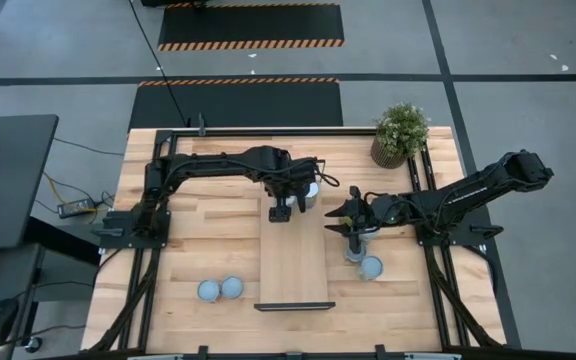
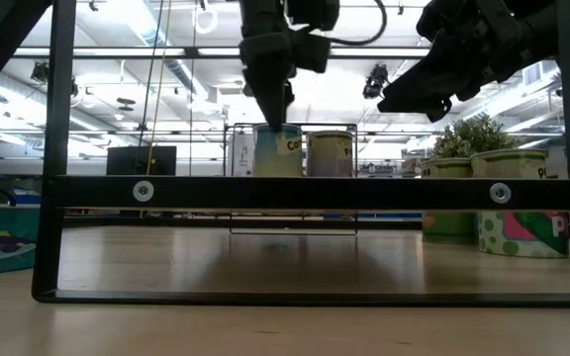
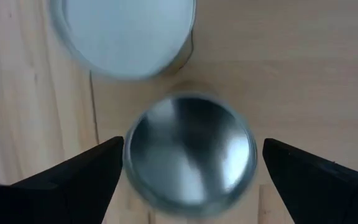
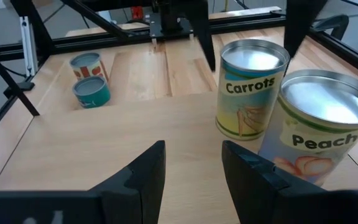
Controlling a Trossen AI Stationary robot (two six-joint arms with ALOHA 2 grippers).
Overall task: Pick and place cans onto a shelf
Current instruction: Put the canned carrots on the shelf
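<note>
Cans (image 1: 311, 193) sit on the shelf's (image 1: 293, 270) far end; left gripper (image 3: 188, 165) hangs spread above one, freshly placed apparently; right gripper (image 4: 191, 162), open, hovers beside the shelf over two waiting cans (image 1: 364, 262).

Table (image 1: 198, 225): light wood in butcher-block strips. Shelf (image 1: 293, 260): paler wood, black end bar. Cans: pale blue-grey tops (image 1: 208, 290); one label (image 4: 250, 102) yellow with dark "Carrots" lettering, another (image 4: 319, 143) cream with "Peach", two (image 4: 92, 92) teal and orange. Both arms black. Potted plant (image 1: 400, 132): green, brown pot. Floor mats (image 1: 251, 25): black, orange-striped edges.
</note>
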